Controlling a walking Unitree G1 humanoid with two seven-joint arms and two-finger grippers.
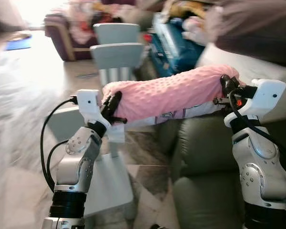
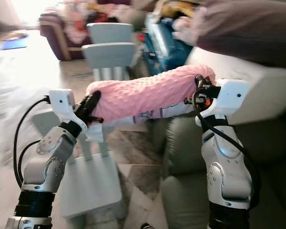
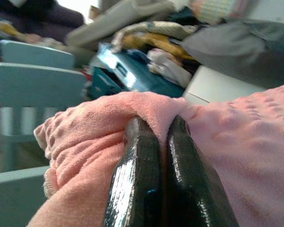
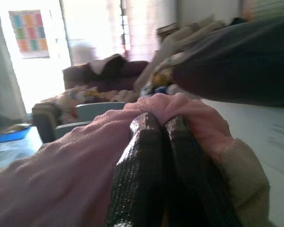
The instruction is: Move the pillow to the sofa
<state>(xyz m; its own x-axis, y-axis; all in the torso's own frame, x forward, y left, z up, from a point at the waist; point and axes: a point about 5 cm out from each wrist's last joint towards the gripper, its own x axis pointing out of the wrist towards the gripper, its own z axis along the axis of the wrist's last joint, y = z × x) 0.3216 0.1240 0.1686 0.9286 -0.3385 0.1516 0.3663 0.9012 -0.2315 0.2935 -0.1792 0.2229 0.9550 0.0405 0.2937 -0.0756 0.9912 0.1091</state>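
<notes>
Left eye view: a long pink pillow (image 1: 171,93) with a bumpy fleece cover hangs in the air, held level between two silver robot arms. The left gripper (image 1: 112,106) pinches the pillow's left end with its black fingers closed on the fabric. The right gripper (image 1: 225,86) grips the pillow's right end, fingers pressed into the cover. Under the pillow's right half sits a grey-green sofa (image 1: 205,157) with plump cushions. Under the left arm stands a small pale blue chair (image 1: 112,186) on a tiled floor (image 1: 19,157). Behind the pillow stand two pale blue chairs (image 1: 117,50), then a blue bag (image 1: 174,45) among heaped clothes. The picture is slightly blurred.

Right eye view: the same scene, shifted a little. The pillow spans from the left gripper to the right gripper, above the sofa's front edge. A dark grey cushion (image 2: 248,28) lies at upper right, on a white surface (image 2: 257,90).

Left wrist view: two glossy black fingers (image 3: 137,184) lie almost together, with a fold of the pink cover bunched between their tips. The pale blue chairs and the blue bag sit blurred beyond.

Right wrist view: two black textured fingers (image 4: 139,175) lie close side by side, squeezing a ridge of pink fabric. A cream underside of the pillow shows beside them. Bright windows (image 4: 99,28) and a dark purple couch (image 4: 104,75) piled with clothes lie far behind
</notes>
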